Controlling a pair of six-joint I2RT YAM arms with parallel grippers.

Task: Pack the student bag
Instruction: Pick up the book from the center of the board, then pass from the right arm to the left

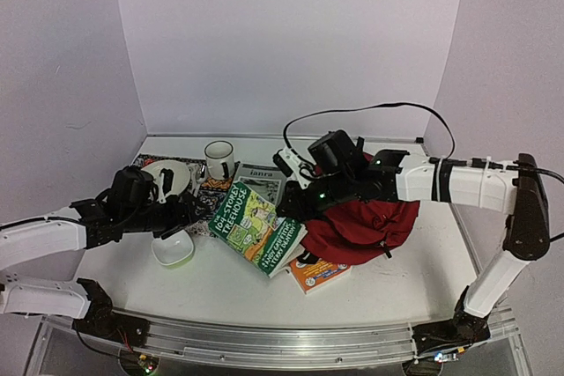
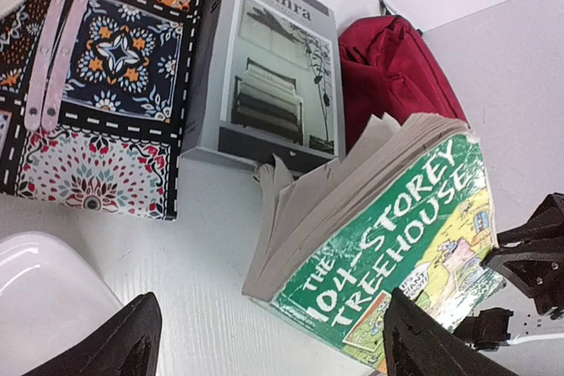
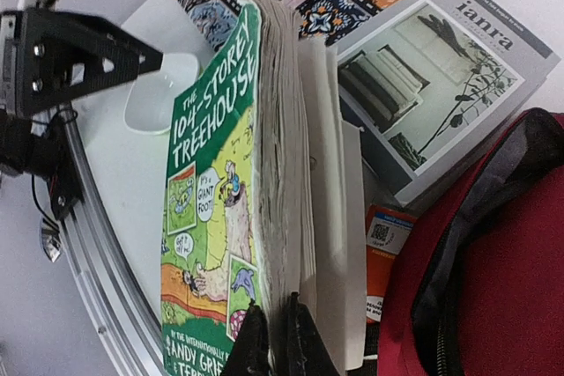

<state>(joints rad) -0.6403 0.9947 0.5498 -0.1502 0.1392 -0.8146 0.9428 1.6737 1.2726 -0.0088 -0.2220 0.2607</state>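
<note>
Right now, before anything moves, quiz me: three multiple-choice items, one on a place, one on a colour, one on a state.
1. Where does the white mug stand?
A) inside the student bag
B) at the far side of the table, by the plate
C) on the Treehouse book

2. What colour is the Treehouse book's cover?
A) green
B) blue
C) black

3. How is the right gripper?
A) open, empty
B) shut on the Treehouse book
C) shut on the mug

Answers: 1 B, the top view shows it beside the plate, away from the student bag; 2 A, green shows in every view; 3 B, its wrist view shows both fingers pinching the book's edge.
</note>
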